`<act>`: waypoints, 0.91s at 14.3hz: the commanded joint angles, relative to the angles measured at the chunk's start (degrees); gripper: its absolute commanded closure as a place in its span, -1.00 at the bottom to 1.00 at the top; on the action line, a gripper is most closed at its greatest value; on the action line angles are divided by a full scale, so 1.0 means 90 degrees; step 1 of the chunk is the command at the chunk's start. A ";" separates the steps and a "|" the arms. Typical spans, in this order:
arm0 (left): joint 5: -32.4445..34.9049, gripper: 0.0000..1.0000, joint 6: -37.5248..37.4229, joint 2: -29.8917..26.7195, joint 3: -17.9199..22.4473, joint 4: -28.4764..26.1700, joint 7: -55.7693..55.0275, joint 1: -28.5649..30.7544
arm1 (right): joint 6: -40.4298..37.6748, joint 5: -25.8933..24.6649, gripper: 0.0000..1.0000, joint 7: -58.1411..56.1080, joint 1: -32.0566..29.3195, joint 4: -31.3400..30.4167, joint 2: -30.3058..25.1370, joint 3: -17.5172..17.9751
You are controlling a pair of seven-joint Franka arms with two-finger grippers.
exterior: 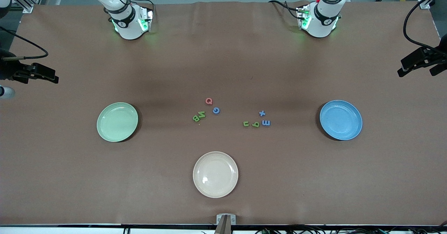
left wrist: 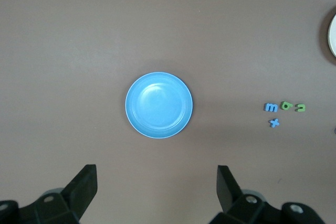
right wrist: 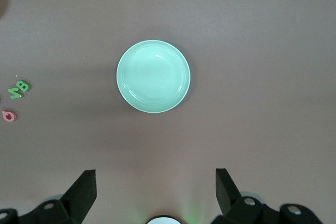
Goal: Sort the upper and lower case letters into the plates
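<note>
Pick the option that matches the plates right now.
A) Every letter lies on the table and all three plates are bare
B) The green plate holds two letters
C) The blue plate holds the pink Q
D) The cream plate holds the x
A: the green plate, blue plate and cream plate hold nothing, and the letters lie on the table between them.

My pale green plate [exterior: 117,122] and blue plate [exterior: 341,119] sit empty. Letters [exterior: 230,115] lie between them, near a cream plate [exterior: 215,174].

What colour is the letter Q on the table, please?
The letter Q is pinkish red, shown best in the front view.
</note>
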 commanded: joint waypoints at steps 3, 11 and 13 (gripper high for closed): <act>0.0047 -1.00 -0.0048 -0.0006 0.0011 0.0009 0.0054 -0.0057 | 0.0734 0.0161 -1.00 0.0096 -0.0021 -0.1471 -0.1113 0.0011; 0.0037 -1.00 -0.0048 0.0443 -0.0311 -0.0030 0.0005 -0.0116 | 0.0558 0.0191 -1.00 0.0096 -0.0031 -0.1491 -0.1328 -0.0009; -0.0021 -1.00 -0.0048 0.0628 -0.0311 -0.0021 0.0034 -0.0116 | 0.0578 0.0191 -1.00 0.0096 -0.0031 -0.1491 -0.1309 -0.0009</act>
